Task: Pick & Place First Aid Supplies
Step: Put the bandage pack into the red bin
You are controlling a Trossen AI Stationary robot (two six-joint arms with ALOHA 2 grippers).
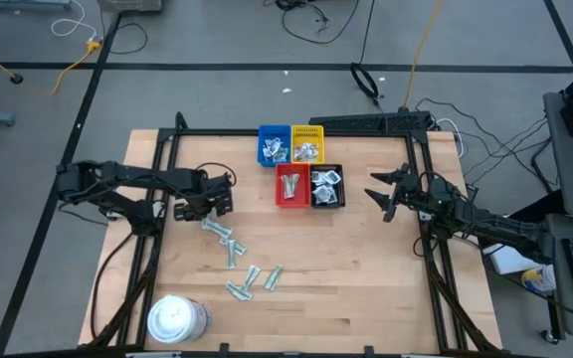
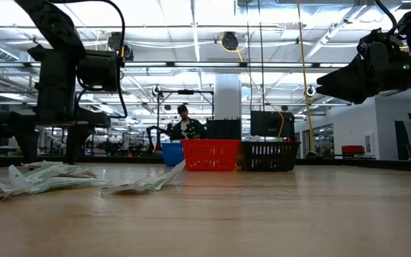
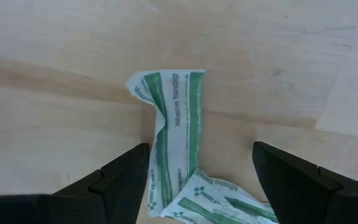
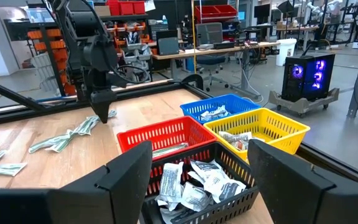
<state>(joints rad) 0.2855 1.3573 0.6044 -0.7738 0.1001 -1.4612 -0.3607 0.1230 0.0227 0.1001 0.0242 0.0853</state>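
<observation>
Four trays (image 1: 301, 166) sit in a block at the table's (image 1: 366, 259) far middle, packets inside each. Loose packets (image 1: 229, 254) trail across the left half (toward the near edge), ending beside a tub (image 1: 175, 319) at the near left corner.

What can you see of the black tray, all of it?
The black tray is a small rectangular basket with slotted walls, apparently plastic. It sits upright on the wooden table as one corner of a two-by-two cluster, touching the red tray beside it and the yellow tray behind. It holds a loose heap of white wrapped packets with dark print. The open right gripper hovers near it, apart from it.
</observation>
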